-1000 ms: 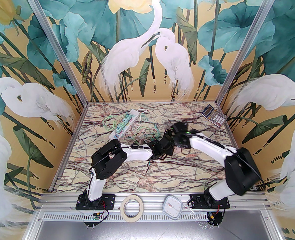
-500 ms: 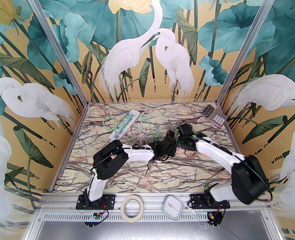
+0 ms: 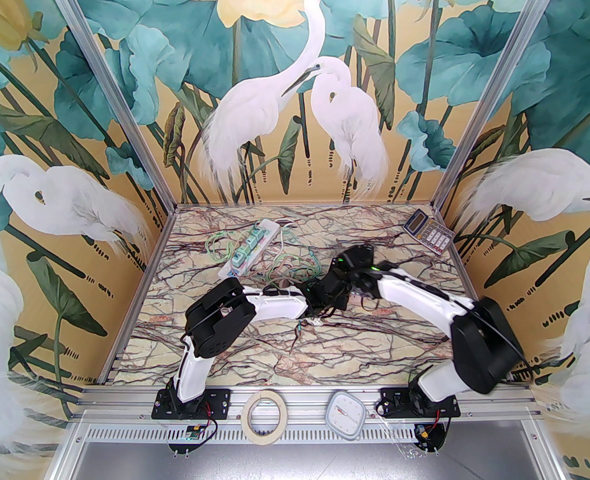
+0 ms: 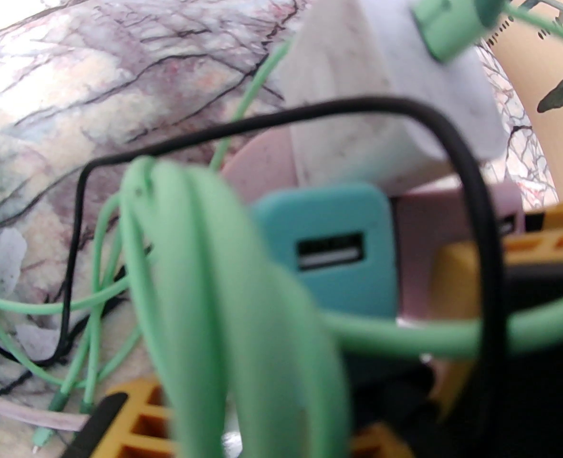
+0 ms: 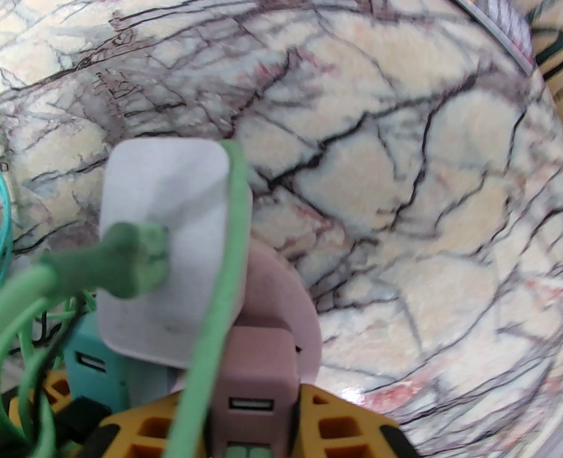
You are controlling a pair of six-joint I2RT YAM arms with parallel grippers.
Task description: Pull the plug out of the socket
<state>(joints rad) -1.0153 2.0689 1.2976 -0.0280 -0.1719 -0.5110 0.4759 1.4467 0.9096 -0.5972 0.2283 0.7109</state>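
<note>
A tape roll (image 3: pixel 265 417) and a white square dial (image 3: pixel 344 414) lie on the metal rail at the bottom edge of the top view, between the two arm bases. Above them the left arm (image 3: pixel 275 308) and the right arm (image 3: pixel 415 293) lean inward over the marbled worktop (image 3: pixel 375 358). Their wrists meet just right of the frame's centre.

In the right wrist view, the right jaws are closed on a pink socket block (image 5: pixel 260 356) at the bottom of the frame. Their yellow fingers (image 5: pixel 348 422) flank it, and a USB slot faces the camera. The white plug (image 5: pixel 167 255) is seated on top of the block, left of centre, with a green cable (image 5: pixel 71 275) plugged into its face. A teal block (image 5: pixel 90 365) touches the pink one at lower left.

In the left wrist view, the left jaws stand apart at the bottom edge, where two yellow fingers show. A blurred loop of green cable hides their tips, so I cannot tell what they clamp. The teal block sits just above them at centre, and the plug fills the upper right. A black cable (image 4: pixel 472 198) curves in front of the socket block.

Farther back in the top view, loose green cables (image 3: pixel 290 268) tangle left of the wrists. Beyond them a white power strip (image 3: pixel 247 248) lies diagonally at upper left of the worktop. A calculator (image 3: pixel 427 230) lies in the far right corner.
</note>
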